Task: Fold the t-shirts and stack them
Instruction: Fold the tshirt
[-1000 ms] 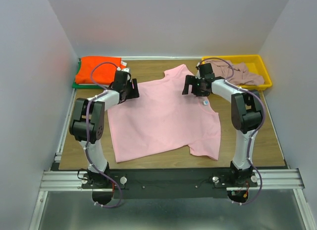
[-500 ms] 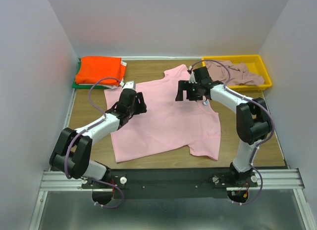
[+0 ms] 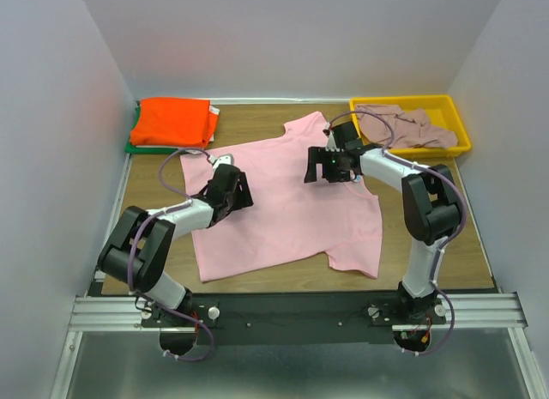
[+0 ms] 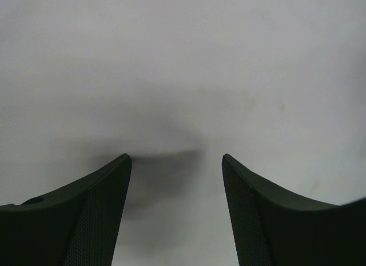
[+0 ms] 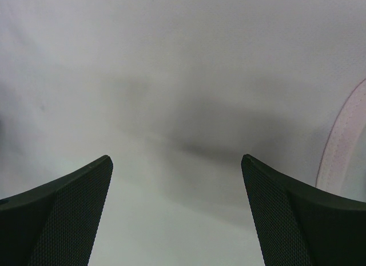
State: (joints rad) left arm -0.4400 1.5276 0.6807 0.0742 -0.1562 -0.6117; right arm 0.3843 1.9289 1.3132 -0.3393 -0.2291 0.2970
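Left pincer, spread wide, sits low over the left side of the pink t-shirt, which lies flat mid-frame on the counter. Right pincer, also spread, is over its upper right. I reckon a shallow pinch could miss the thin cloth or drag wrinkles into it.
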